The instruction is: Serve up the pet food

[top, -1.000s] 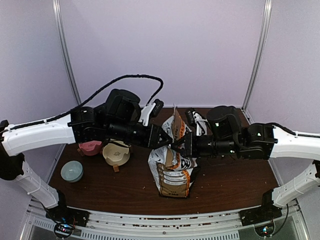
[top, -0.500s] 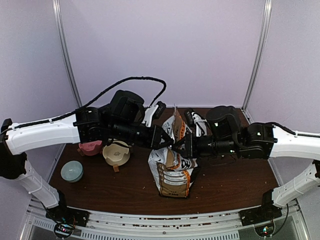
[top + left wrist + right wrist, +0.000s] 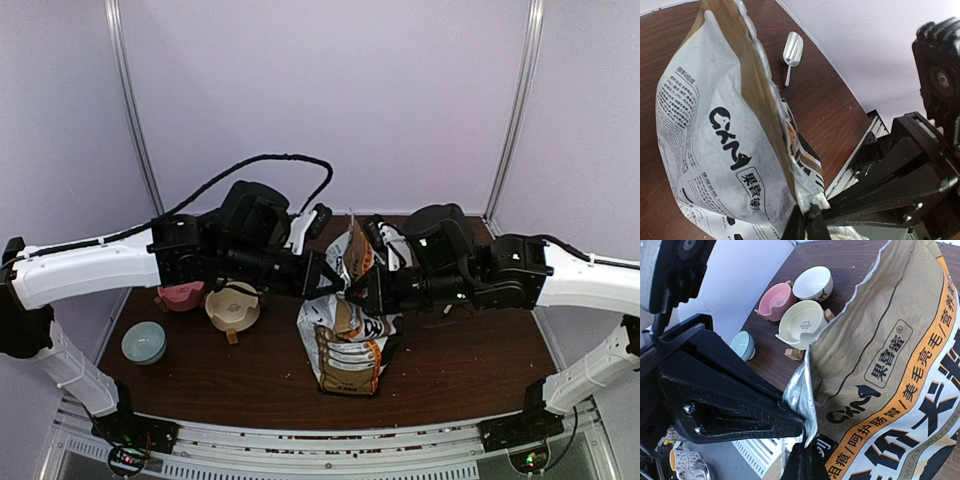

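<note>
While left gripper and right gripper each clamp shut on opposite lips of the bag, opening is in hand; pet food unseen, likely inside below the jaws; next, pull lips apart.

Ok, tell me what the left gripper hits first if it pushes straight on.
Probably the right gripper: it and the left gripper pinch the pet food bag's foil edge tip to tip.

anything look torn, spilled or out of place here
The pet food bag has a ragged, unevenly torn top edge, with foil lining showing. The left hand and right hand both pinch that edge. Nothing looks spilled.
</note>
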Motion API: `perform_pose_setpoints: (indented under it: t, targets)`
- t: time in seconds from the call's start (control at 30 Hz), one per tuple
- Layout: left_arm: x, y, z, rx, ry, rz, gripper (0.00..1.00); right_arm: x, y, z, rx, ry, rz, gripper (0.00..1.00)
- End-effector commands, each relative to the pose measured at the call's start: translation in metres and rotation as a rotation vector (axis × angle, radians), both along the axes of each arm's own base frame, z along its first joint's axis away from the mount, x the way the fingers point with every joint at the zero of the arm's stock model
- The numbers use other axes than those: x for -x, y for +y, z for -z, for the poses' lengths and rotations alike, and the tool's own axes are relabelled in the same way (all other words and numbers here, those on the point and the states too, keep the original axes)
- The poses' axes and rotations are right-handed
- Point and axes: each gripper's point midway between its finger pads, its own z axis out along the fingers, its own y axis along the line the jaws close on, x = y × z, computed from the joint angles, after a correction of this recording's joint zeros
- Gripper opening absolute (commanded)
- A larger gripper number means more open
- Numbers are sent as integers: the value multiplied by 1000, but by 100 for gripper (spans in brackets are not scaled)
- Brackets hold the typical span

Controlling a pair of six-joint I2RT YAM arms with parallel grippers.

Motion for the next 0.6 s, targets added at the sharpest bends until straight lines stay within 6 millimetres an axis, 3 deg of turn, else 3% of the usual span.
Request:
perform_pose_setpoints:
  t: [0.0,0.57]
  targets:
    - [-9,3,-21,35,-51,-52,0,-11,-20,15,91,23,123,0]
    - [-8,13,-31,42,-74,-70,0,-18,-31,26,144,42,209,0]
